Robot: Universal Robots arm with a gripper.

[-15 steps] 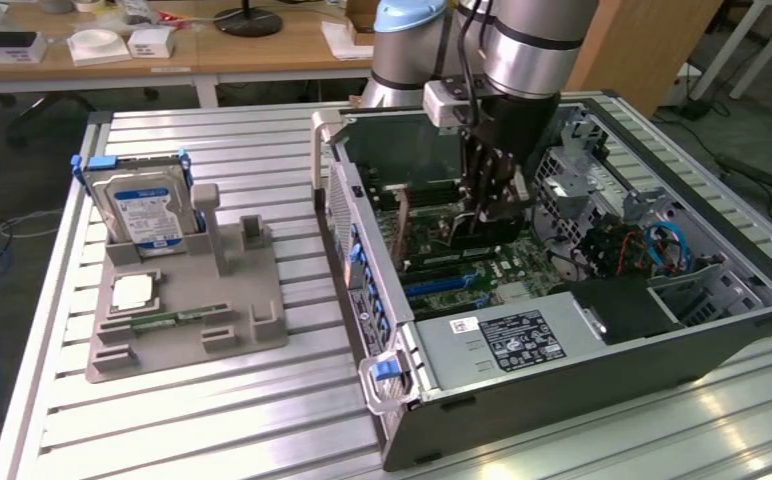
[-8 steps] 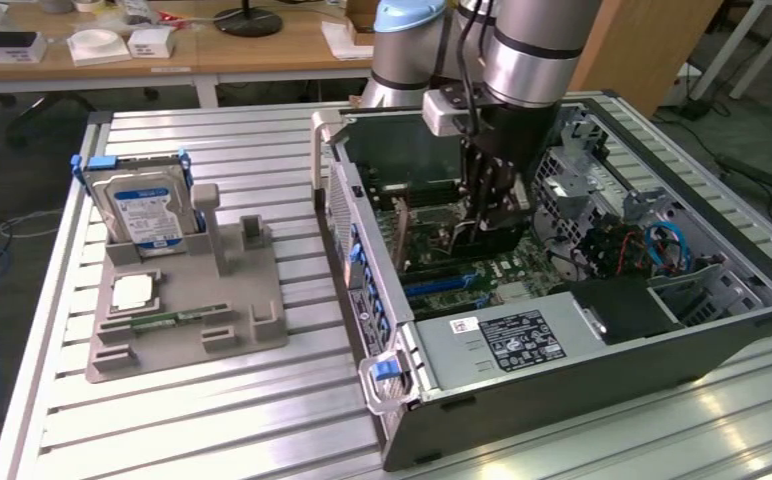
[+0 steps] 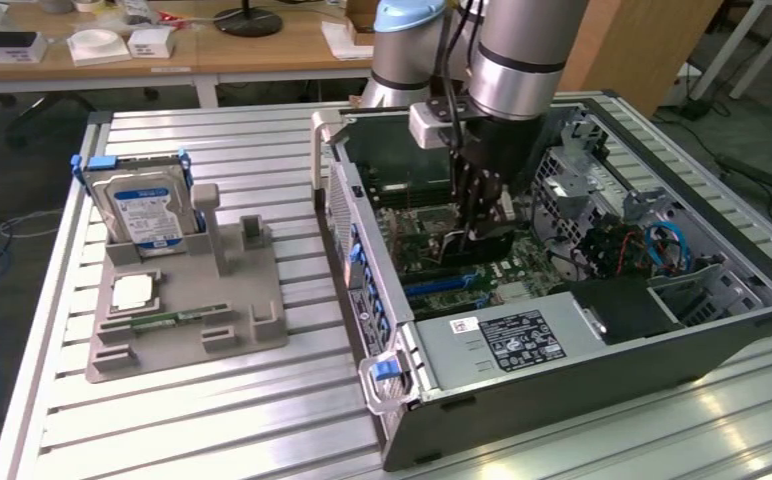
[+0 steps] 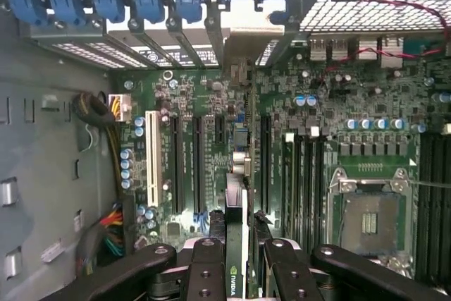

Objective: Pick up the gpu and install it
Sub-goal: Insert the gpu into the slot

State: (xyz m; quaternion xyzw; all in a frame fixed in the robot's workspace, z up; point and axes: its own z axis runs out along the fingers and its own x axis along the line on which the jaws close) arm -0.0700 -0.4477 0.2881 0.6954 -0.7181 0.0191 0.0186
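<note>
Plainly readable, an NVIDIA logo marks the gpu, clamped on both faces between the gripper's fingers inside the case. It stands on edge, its long axis running to the case's rear wall, silver bracket there. Black slots flank it closely; the case's open side faces up.

Ribbed aluminium counter, softly shiny. The computer case is matt grey sheet metal. Beside the case, a matt grey plastic holder. Inside the case, the gpu has a pale metal bracket.
</note>
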